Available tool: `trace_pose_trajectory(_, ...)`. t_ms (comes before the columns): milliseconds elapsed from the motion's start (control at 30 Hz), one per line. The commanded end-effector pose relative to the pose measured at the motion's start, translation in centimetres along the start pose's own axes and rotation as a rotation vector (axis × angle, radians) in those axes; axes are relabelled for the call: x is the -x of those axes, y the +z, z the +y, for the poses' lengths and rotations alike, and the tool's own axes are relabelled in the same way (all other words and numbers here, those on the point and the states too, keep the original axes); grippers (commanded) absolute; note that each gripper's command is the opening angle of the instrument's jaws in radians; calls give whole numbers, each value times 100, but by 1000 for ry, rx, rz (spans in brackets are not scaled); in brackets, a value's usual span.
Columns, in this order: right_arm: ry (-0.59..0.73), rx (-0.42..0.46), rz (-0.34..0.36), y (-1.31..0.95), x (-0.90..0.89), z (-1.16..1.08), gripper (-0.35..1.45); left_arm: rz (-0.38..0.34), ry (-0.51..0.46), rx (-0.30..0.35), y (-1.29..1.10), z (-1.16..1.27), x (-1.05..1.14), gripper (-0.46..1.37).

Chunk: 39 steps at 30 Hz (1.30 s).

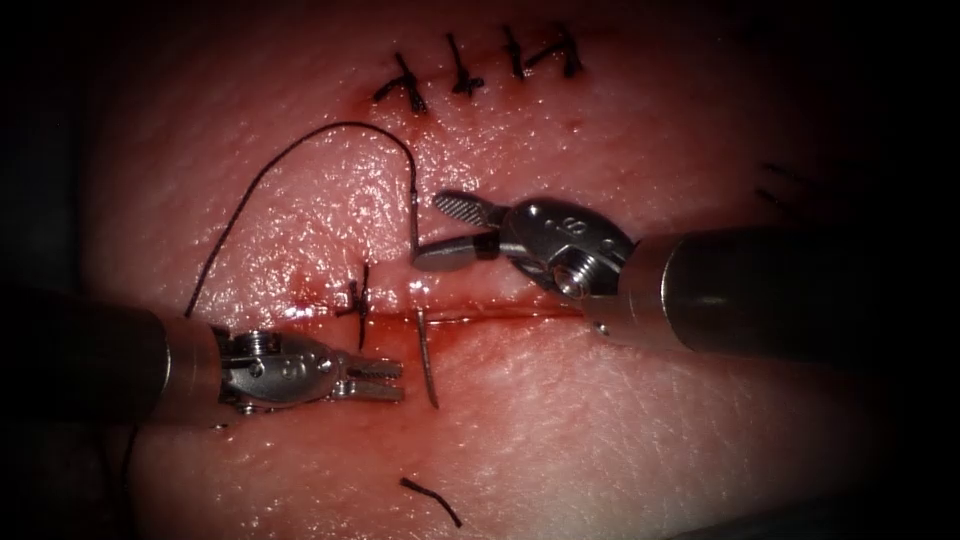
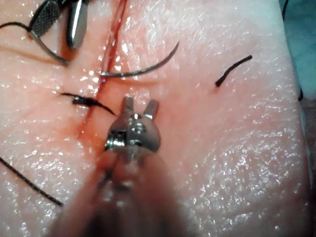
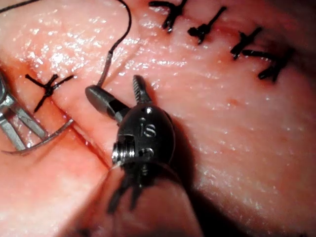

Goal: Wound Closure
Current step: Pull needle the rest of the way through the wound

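The curved needle (image 1: 428, 360) sits in the tissue (image 1: 650, 420) across the horizontal cut (image 1: 500, 316), just right of a knotted stitch (image 1: 358, 300). Its pointed part sticks out below the cut; its tail (image 1: 413, 215) stands out above, with the dark thread (image 1: 262, 175) looping away to the left. My right tool (image 1: 432, 230) is open beside the tail, holding nothing. Beside the pointed part, my left tool (image 1: 400, 381) is open and holds nothing. The left wrist view has the needle (image 2: 143, 69) ahead of the left tool (image 2: 139, 103). The right tool (image 3: 116, 94) is next to the tail (image 3: 106, 69).
A second cut higher up carries several dark stitches (image 1: 470, 70). A loose cut piece of thread (image 1: 430, 500) lies on the near tissue. Red fluid (image 1: 390, 325) lines the cut around the knotted stitch. The right tool's shaft (image 1: 760, 290) lies over the cut's right end.
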Motion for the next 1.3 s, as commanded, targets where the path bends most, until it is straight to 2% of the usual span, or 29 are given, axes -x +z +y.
trace_pose_trajectory(33, 3, -9, 2, 0, 0, 1, 108, 22, 30, -14, -1, -2, -2, 38)
trace_pose_trajectory(200, -8, -28, 6, 1, 9, 1, 101, 53, 110, -73, 1, -2, -21, 91)
trace_pose_trajectory(233, -17, -28, 5, 2, 11, 1, 100, 59, 121, -78, 2, -2, -24, 96)
trace_pose_trajectory(467, 79, -30, 7, 6, 24, 3, 94, 80, 178, -99, 2, -1, -48, 99)
trace_pose_trajectory(667, 112, -27, 13, 10, 29, 7, 92, 89, 212, -82, 6, 2, -59, 95)
trace_pose_trajectory(800, 128, -27, 15, 12, 31, 9, 90, 91, 208, -77, 6, 2, -63, 75)
trace_pose_trajectory(833, 128, -26, 15, 12, 30, 9, 89, 94, 206, -65, 7, 2, -65, 59)
trace_pose_trajectory(867, 128, -26, 15, 12, 30, 9, 89, 96, 206, -60, 7, 1, -65, 51)
trace_pose_trajectory(900, 134, -26, 15, 13, 30, 9, 89, 101, 206, -46, 8, 1, -66, 31)
trace_pose_trajectory(1000, 134, -27, 15, 14, 30, 9, 88, 112, 184, -12, 10, 1, -68, -11)
trace_pose_trajectory(1067, 146, -31, 15, 15, 30, 8, 88, 114, 162, -7, 10, 1, -68, -31)
trace_pose_trajectory(1300, 180, -49, 15, 26, 26, 7, 87, 119, 127, 0, 11, -1, -68, -35)
